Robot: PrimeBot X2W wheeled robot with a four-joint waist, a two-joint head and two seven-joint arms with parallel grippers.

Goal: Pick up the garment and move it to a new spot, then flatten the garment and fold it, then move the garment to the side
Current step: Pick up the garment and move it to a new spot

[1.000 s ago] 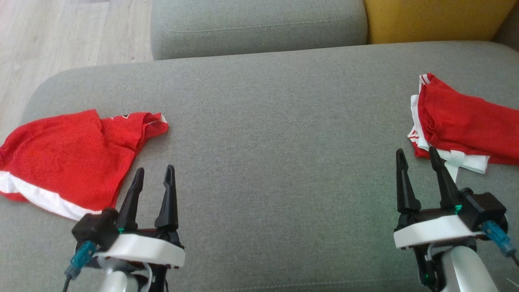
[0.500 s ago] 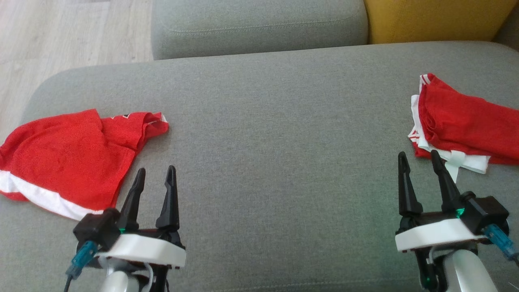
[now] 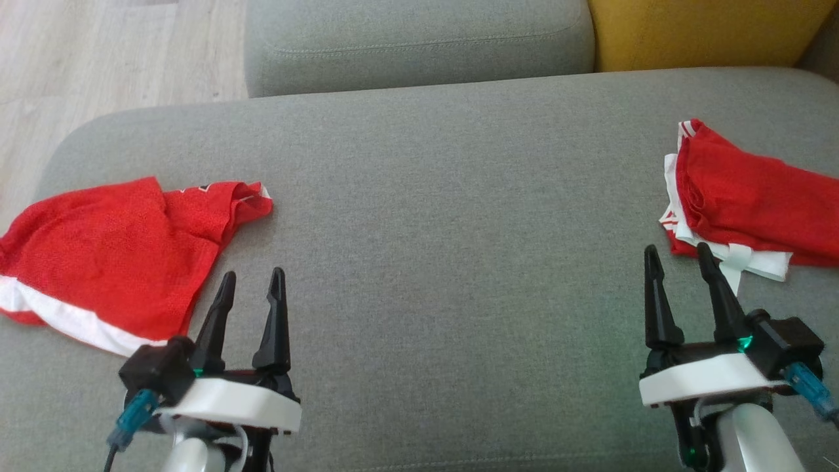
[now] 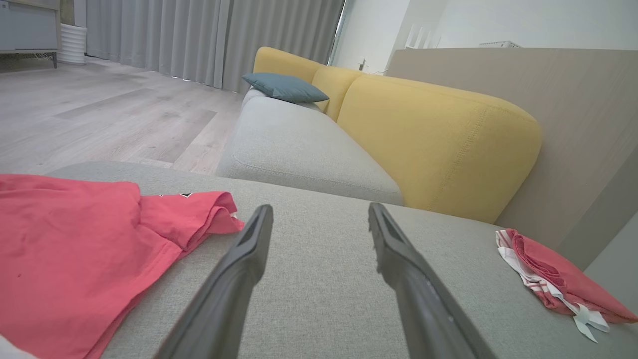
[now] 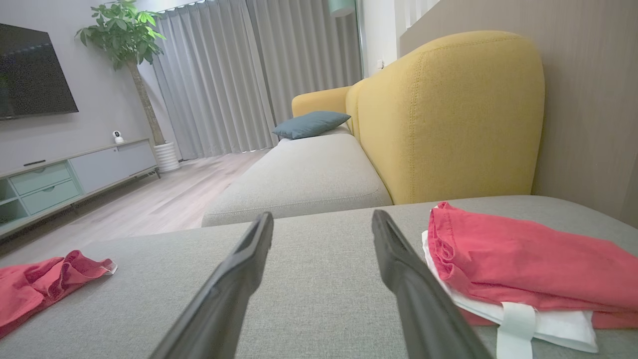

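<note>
Both hands are by the near edge of the big gray seat (image 3: 446, 216). The left hand (image 3: 252, 274) is wide open and holds nothing. Its two dark fingers point toward the far edge of the seat. The right hand (image 3: 676, 248) is wide open too, and it holds nothing.

The red garment (image 3: 111, 255) lies at the left edge of the seat, near the far left corner. It is loose and bumpy, not folded. It has a white band along its near side. One end is bunched up and points toward the middle of the seat. The left hand is just beside the garment, on its right, and does not touch it.

At the right edge of the seat lies a folded pile (image 3: 754, 196) of red and white cloth. A white strip sticks out from its near side. The right hand is just beside this pile. I cannot tell if its outer finger touches the cloth.

Past the far edge is another gray seat (image 3: 419, 46) with a yellow back (image 3: 708, 33). A blue pillow (image 4: 284, 87) lies on that far seat. Pale wood floor (image 3: 98, 65) shows past the far left corner. The right wrist view shows a green plant (image 5: 124, 35) next to gray curtains (image 5: 224, 80).
</note>
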